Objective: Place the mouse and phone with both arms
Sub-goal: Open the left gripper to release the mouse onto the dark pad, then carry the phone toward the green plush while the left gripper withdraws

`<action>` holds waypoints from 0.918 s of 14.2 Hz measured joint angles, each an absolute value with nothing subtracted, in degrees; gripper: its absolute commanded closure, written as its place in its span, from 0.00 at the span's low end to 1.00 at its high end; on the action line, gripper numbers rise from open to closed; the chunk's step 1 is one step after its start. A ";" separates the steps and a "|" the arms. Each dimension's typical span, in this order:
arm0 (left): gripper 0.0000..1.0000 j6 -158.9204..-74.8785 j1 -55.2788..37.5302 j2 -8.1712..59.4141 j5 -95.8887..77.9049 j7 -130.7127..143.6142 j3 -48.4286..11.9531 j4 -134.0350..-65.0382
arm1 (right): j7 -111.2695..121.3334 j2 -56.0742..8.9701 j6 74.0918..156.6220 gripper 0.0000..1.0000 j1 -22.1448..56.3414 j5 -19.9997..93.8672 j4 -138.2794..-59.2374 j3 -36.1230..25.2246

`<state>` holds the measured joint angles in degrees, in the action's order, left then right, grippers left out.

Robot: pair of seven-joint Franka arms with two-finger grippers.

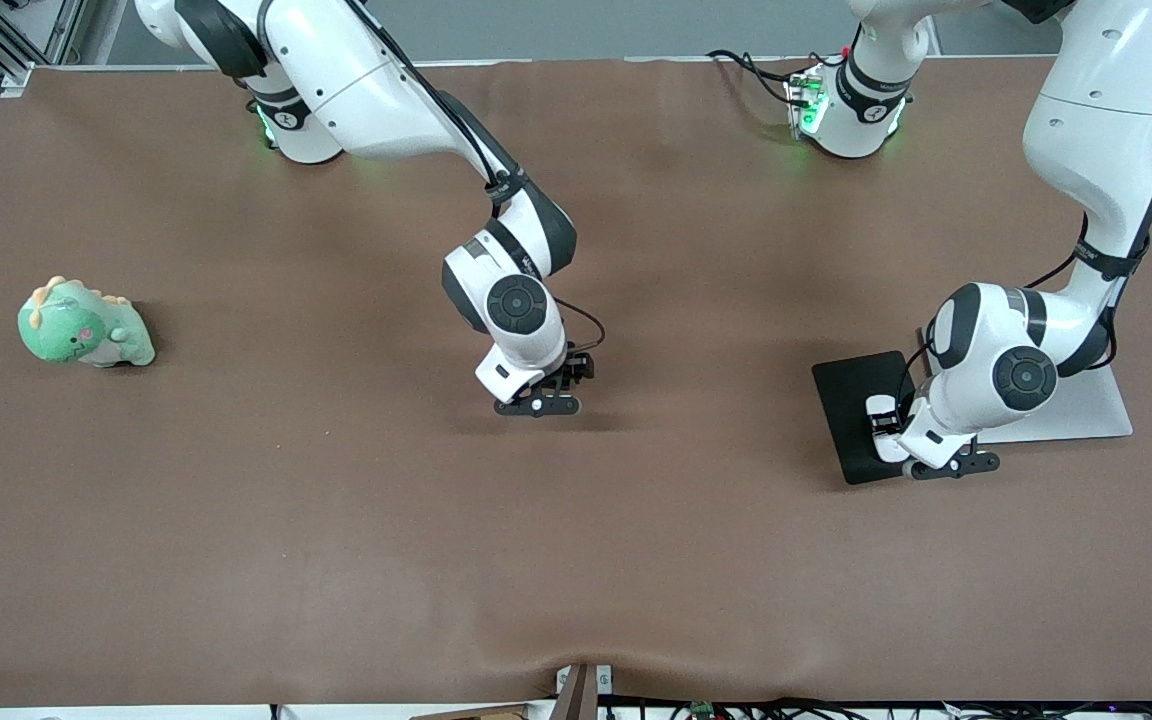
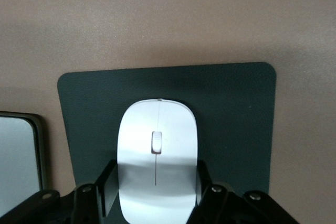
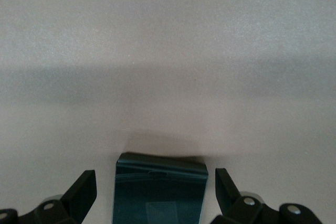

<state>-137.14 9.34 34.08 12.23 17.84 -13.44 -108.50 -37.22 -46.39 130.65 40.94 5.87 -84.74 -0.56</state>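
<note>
My left gripper holds the small white glossy oval mouse between its fingers, low over the flat matte black rectangular pad; the mouse seems nearly placed, but I have not let it go. My right gripper stands wide open over the brown table cover, and the small glossy black rectangular phone sits between its fingers, not gripped. I judge the phone is either just released or not yet taken. A light grey board lies beside the pad.
</note>
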 measured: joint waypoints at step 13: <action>0.00 -122.05 9.42 16.38 12.22 17.93 -15.66 -100.72 | -39.65 -47.89 130.99 0.97 41.60 6.12 -85.38 -0.58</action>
